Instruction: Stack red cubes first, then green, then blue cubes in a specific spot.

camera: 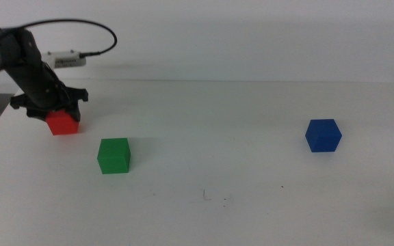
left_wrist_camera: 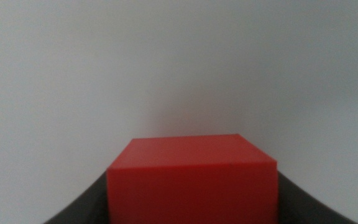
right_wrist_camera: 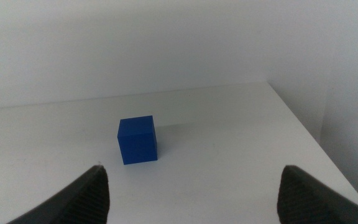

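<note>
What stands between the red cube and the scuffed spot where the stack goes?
The green cube sits near the straight line from the red cube, between the left gripper's fingers, to the scuffed spot. The blue cube is off to the side.

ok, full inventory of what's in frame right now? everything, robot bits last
red cube: 1, bright red, far left of the table, between the left gripper's jaws
green cube: 1, bright green, left of centre, nearer the camera than the red one and apart from it
blue cube: 1, deep blue, right side, alone
scuff marks: a few, tiny and dark, near the front centre of the table
table: 1, white, under all three cubes
cable: 1, black, looping above the left arm
left gripper: 1, dark, down over the red cube, jaws against its sides
right gripper: 1, dark, jaws wide apart, facing the blue cube from a distance, outside the middle view
</note>
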{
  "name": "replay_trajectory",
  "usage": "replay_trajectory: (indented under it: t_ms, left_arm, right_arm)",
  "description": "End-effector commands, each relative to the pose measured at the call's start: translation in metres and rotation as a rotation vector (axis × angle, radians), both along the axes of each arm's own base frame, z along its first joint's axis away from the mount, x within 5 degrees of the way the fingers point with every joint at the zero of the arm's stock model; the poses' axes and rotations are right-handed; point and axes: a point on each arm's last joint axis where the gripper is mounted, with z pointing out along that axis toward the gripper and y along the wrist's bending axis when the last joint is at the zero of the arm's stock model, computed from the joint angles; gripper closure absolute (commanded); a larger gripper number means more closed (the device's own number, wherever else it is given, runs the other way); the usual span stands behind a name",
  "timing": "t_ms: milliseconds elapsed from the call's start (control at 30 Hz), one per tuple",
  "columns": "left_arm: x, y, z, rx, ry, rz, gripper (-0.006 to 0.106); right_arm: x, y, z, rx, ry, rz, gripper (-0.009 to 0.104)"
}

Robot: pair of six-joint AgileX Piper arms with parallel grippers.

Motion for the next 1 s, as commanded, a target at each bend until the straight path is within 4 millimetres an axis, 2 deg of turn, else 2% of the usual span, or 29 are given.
replay_trajectory:
  t_ms: [0, 33, 100, 200, 267, 333, 467, 533, 667, 967]
  left_arm:
    - [-0.010, -0.015, 0.034, -0.041, -0.029, -0.023, 0.098]
    - [-0.019, -0.026, 0.045, -0.043, -0.039, -0.040, 0.102]
    - [-0.040, -0.053, 0.062, -0.036, -0.059, -0.032, 0.102]
    - [-0.083, -0.115, 0.074, -0.042, -0.030, 0.003, 0.102]
    - [-0.104, -0.156, 0.074, -0.055, -0.002, 0.030, 0.102]
    - [-0.119, -0.198, 0.071, -0.032, -0.019, -0.036, 0.102]
    - [-0.137, -0.250, 0.055, -0.047, -0.032, -0.094, 0.102]
    - [-0.141, -0.265, 0.041, -0.046, -0.013, -0.122, 0.102]
    - [-0.145, -0.282, 0.022, -0.064, 0.010, -0.147, 0.102]
    - [-0.148, -0.300, 0.008, -0.099, -0.005, -0.163, 0.102]
  right_arm:
    - [0.000, 0.000, 0.000, -0.014, -0.009, -0.004, 0.007]
    - [0.000, 0.000, 0.000, -0.014, -0.009, -0.004, 0.007]
    - [0.000, 0.000, 0.000, -0.014, -0.009, -0.004, 0.007]
    - [0.000, 0.000, 0.000, -0.014, -0.009, -0.004, 0.007]
    - [0.000, 0.000, 0.000, -0.014, -0.009, -0.004, 0.007]
    - [0.000, 0.000, 0.000, -0.014, -0.009, -0.004, 0.007]
    - [0.000, 0.000, 0.000, -0.014, -0.009, -0.004, 0.007]
    - [0.000, 0.000, 0.000, -0.014, -0.009, -0.004, 0.007]
    - [0.000, 0.000, 0.000, -0.014, -0.009, -0.004, 0.007]
    - [0.000, 0.000, 0.000, -0.014, -0.009, -0.004, 0.007]
